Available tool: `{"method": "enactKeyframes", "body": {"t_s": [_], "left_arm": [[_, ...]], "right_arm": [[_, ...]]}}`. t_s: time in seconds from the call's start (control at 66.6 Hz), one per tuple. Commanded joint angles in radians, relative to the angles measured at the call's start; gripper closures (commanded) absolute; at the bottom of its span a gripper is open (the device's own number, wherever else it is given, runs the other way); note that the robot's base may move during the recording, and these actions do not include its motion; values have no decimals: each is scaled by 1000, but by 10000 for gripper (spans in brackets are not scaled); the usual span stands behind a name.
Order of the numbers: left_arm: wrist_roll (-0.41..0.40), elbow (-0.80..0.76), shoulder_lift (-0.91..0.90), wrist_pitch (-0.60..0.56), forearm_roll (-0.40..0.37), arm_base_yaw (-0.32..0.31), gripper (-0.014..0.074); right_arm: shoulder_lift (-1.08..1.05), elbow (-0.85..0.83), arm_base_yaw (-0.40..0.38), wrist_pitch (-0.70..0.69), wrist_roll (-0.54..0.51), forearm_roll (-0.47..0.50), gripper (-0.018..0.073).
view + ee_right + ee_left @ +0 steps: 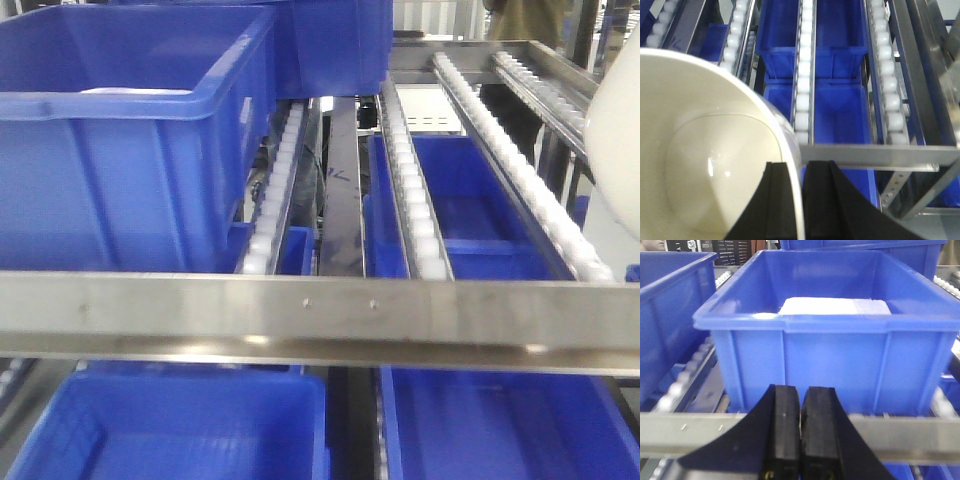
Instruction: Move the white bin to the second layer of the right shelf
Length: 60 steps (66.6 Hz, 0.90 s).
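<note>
The right gripper [794, 200] pinches the rim of the cream-white glossy plastic tub [705, 155], holding it above the roller-track shelf level's [805, 90] front edge for placing; the left gripper's [800, 430] fingers are together, idle.

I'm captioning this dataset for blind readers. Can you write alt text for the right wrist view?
The right gripper pinches the rim of the white bin, one black finger inside the wall and one outside, with the bin's glossy empty interior filling the lower left. Beyond it, tracks of white rollers on a steel-framed rack run away from the camera, with blue crates on the level below.
</note>
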Motion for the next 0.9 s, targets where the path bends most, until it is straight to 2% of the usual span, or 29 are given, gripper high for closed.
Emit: {"method": "enactKeyframes", "body": {"t_s": [0.0,0.886], "left_arm": [[-5,37,-16,-81,-6,-4,512],[-5,37,-16,-81,-6,-4,512]], "right_arm": [[-2,-31,2,-99,1,2,491],[-2,-31,2,-100,1,2,491]]}}
